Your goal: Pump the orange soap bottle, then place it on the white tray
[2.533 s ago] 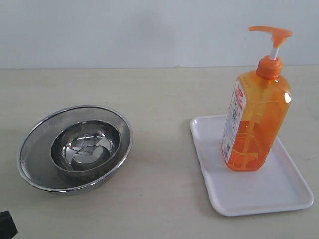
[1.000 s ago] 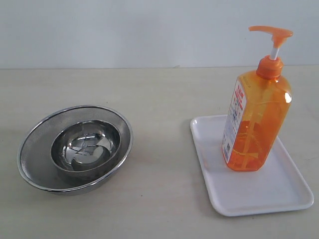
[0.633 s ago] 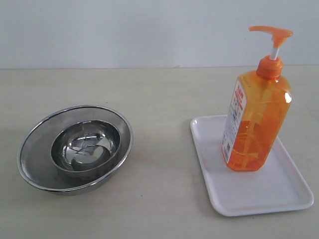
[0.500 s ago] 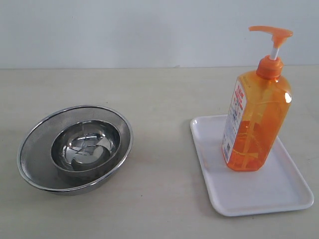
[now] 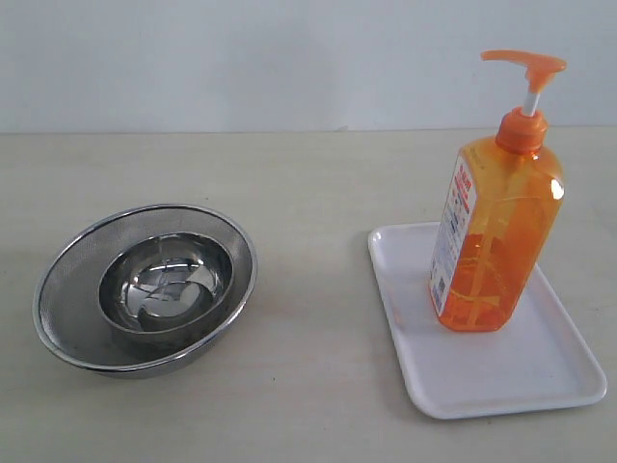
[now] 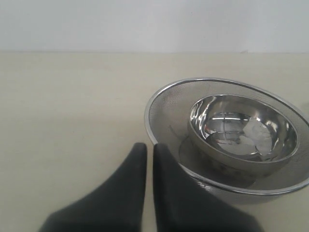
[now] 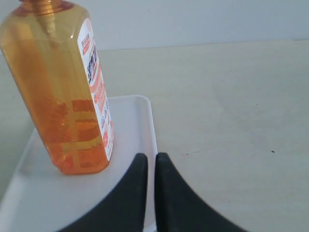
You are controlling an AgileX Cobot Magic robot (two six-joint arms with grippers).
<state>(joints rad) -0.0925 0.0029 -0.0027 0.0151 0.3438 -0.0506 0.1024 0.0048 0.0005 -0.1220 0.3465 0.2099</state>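
At the left, the left tool (image 6: 149,148) is seen closed to a thin slit, with nothing gripped, near the rim of a steel mesh strainer (image 5: 69,289) that is set on the table (image 5: 318,183). A smaller steel bowl (image 5: 166,285) is nested inside the strainer. To the right, the white tray (image 5: 501,381) is laid flat, and the orange soap bottle (image 5: 496,241) is stood upright on its far half. The right tool (image 7: 150,157) is likewise pressed together and empty, over the tray's edge and apart from the bottle.
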